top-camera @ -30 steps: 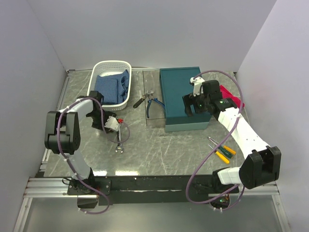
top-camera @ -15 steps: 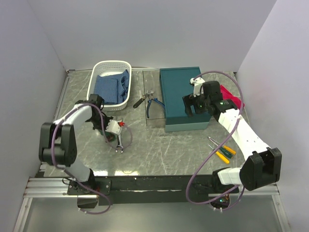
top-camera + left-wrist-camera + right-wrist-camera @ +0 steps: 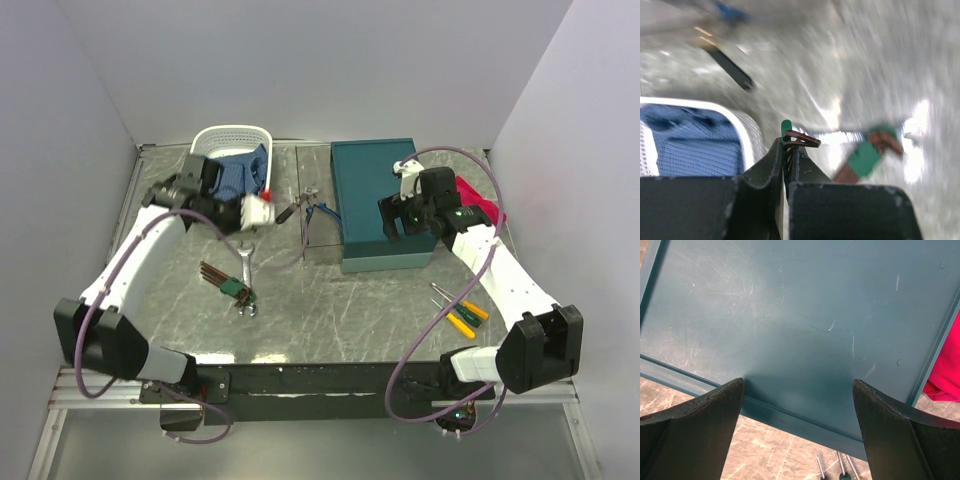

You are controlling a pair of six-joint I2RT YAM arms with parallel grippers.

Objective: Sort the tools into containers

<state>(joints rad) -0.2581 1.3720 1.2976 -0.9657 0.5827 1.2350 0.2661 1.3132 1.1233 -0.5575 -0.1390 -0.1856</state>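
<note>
In the last second my left hand [image 3: 260,208] snapped shut and swung away from the spanner [image 3: 247,262] toward the white basket [image 3: 232,131] at the table's far left corner. It pinched only a thin brown sliver [image 3: 801,139] with a green tip, and I couldn't tell what it was. A green key set [image 3: 230,283] lay exposed beside the spanner. My right hand [image 3: 392,222] hung wide over the closed teal box [image 3: 365,190], so I judged nothing sorted.

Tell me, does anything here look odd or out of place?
Yes. The left gripper is shut on only a small brown and green piece, up by the white basket, while the green key set it resembles lies on the table beside the spanner.
</note>
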